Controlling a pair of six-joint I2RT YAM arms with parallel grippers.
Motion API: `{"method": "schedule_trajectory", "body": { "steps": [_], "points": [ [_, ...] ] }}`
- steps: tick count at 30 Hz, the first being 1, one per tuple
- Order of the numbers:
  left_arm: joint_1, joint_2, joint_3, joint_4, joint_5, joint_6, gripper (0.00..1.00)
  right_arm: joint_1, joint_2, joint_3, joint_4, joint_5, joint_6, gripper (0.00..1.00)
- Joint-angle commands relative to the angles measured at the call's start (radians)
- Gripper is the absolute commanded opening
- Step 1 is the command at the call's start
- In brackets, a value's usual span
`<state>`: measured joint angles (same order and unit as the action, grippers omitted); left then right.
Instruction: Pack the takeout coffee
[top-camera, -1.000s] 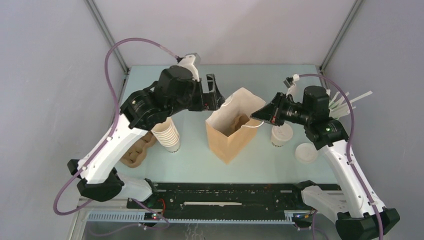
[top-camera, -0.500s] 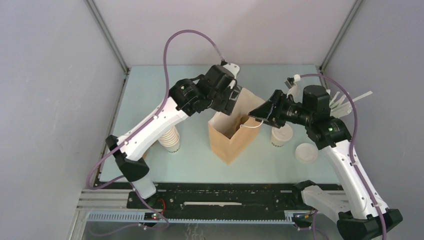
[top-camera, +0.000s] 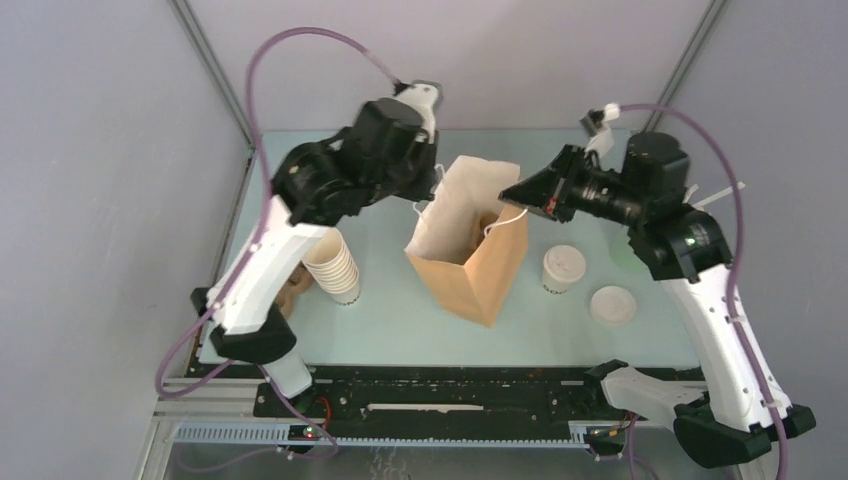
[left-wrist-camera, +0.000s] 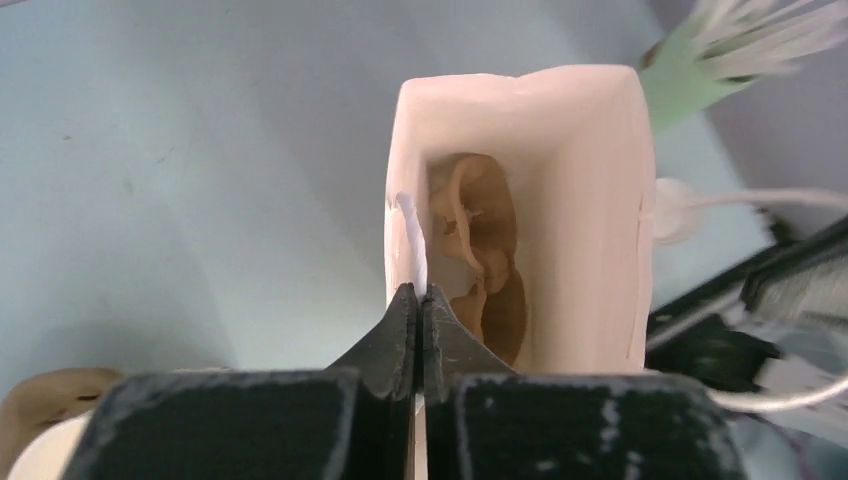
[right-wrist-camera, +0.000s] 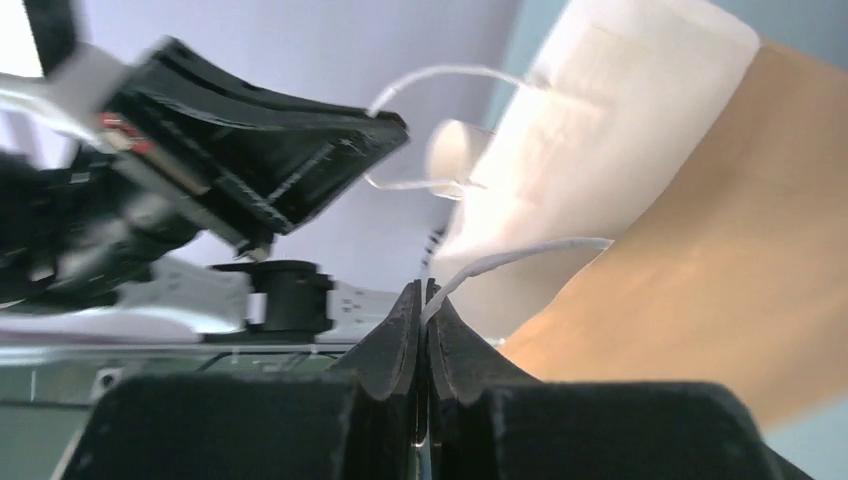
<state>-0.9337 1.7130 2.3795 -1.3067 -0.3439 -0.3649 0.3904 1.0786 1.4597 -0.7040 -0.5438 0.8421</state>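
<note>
The left gripper (left-wrist-camera: 418, 295) and right gripper (right-wrist-camera: 425, 292) have just pinched the string handles (left-wrist-camera: 412, 235) of the bag (top-camera: 480, 272). The coffee cup (top-camera: 563, 268) waits unpacked toward the worktop's (top-camera: 400, 322) right edge.

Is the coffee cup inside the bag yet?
Out: the takeout coffee stands upright on the table, lid on, beside the open paper bag.

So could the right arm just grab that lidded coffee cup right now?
Probably not yet. Its claw is shut on a white string handle of the paper bag. The cup stands free on the table beside the bag, nothing over it, so letting go first should clear the way.
</note>
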Motion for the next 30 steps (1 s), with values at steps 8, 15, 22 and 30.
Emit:
{"method": "schedule_trajectory", "body": {
  "steps": [8, 15, 22, 30],
  "points": [
    [0.094, -0.33, -0.429, 0.206, 0.289, -0.309, 0.0, -0.101, -0.095, -0.179, 0.138, -0.142, 0.14, 0.09],
    [0.185, -0.206, -0.26, 0.152, 0.502, -0.283, 0.0, -0.135, 0.038, -0.043, -0.019, -0.157, -0.049, 0.04],
    [0.157, -0.355, -0.493, 0.28, 0.315, -0.306, 0.0, -0.095, 0.032, -0.011, 0.064, -0.152, -0.025, 0.09],
    [0.241, -0.416, -0.447, 0.289, 0.462, -0.281, 0.0, -0.121, 0.141, 0.095, -0.017, -0.195, -0.061, 0.03]
  ]
}}
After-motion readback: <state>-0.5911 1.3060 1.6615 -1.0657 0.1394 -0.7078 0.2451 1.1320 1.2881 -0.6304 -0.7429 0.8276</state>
